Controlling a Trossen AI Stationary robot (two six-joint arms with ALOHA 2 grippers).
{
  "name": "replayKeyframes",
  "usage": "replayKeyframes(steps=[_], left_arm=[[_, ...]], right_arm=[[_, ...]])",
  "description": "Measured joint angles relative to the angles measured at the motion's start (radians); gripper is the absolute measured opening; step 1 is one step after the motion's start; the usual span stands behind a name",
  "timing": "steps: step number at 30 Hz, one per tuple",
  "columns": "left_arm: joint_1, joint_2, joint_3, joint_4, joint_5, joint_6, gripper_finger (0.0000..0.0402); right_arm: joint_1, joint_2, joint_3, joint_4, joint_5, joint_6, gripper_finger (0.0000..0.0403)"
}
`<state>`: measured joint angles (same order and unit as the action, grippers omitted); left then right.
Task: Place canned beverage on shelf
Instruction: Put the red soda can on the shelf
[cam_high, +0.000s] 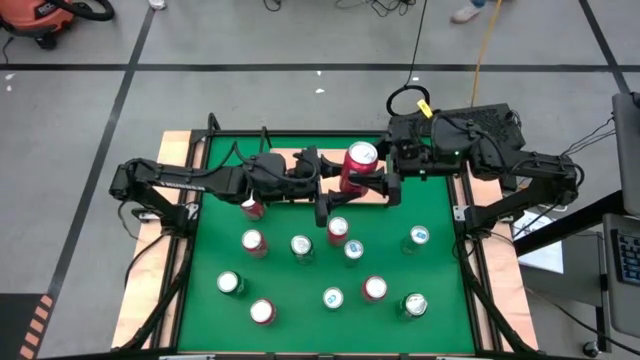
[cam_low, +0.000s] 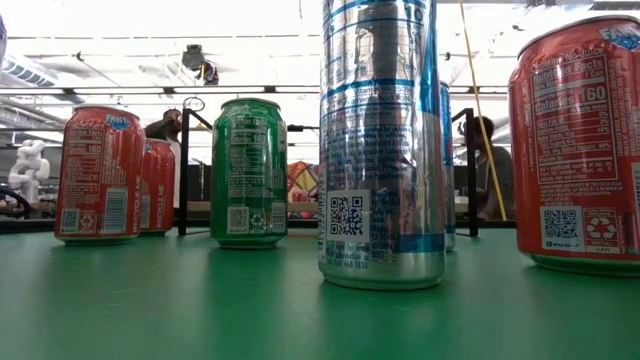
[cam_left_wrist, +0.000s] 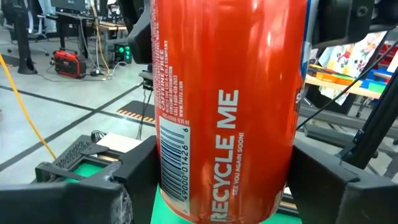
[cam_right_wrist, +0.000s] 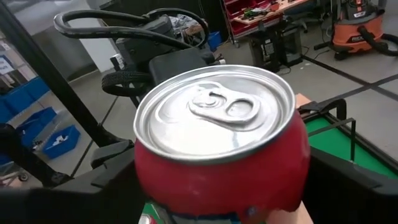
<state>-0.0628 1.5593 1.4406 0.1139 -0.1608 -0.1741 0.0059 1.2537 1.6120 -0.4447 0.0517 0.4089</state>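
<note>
Quick status from my remote seat. The left gripper (cam_left_wrist: 230, 186) has its fingers (cam_left_wrist: 118, 193) on either side of a red soda can (cam_high: 360, 163). They look snug against it, but I honestly can't tell if they're clamped or just resting there. Same story for the right gripper (cam_right_wrist: 217, 186). Its fingers (cam_right_wrist: 348, 180) flank the same can higher up, with the pull-tab top filling that wrist view, and I can't tell if it's gripping either. So two arms meet on one can, left arm reaching in from the left and right arm from the right.

The can is upright, with "RECYCLE ME" printed up its side. In the high view it's raised at the back edge of the green mat (cam_high: 440, 290), about mid-width. It's over the shelf board.

The shelf (cam_low: 182, 170) sits at the far end of the mat, with black rails and a light wood board. I can't see any can on it.

Nearer the front, a bunch of cans stand on the mat, red and green tops mixed. In the low view a tall silver and blue can (cam_low: 380, 140) is closest, with a green can (cam_low: 248, 170) to the left of it. A red can (cam_low: 98, 170) stands further left and another red one (cam_low: 580, 140) at the right edge. The wooden bench (cam_high: 145, 290) shows around the mat.
</note>
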Motion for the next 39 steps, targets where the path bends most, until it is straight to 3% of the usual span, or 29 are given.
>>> replayKeyframes(steps=[8,21,29,39], left_arm=[[0.000,0.006,-0.002,-0.008,-0.002,0.032,0.0269],[0.005,0.048,-0.001,0.012,-0.023,0.086,0.0269],[0.004,0.061,-0.001,0.000,-0.023,0.085,0.0269],[0.004,0.070,-0.001,0.006,-0.027,0.111,0.0269]], right_arm=[[0.000,0.028,0.196,-0.233,0.030,-0.003,0.0363],[0.000,0.243,0.619,-0.703,-0.031,-0.127,0.0363],[-0.001,0.301,0.665,-0.850,-0.077,-0.216,0.0356],[-0.001,0.306,0.664,-0.862,-0.079,-0.245,0.0318]])
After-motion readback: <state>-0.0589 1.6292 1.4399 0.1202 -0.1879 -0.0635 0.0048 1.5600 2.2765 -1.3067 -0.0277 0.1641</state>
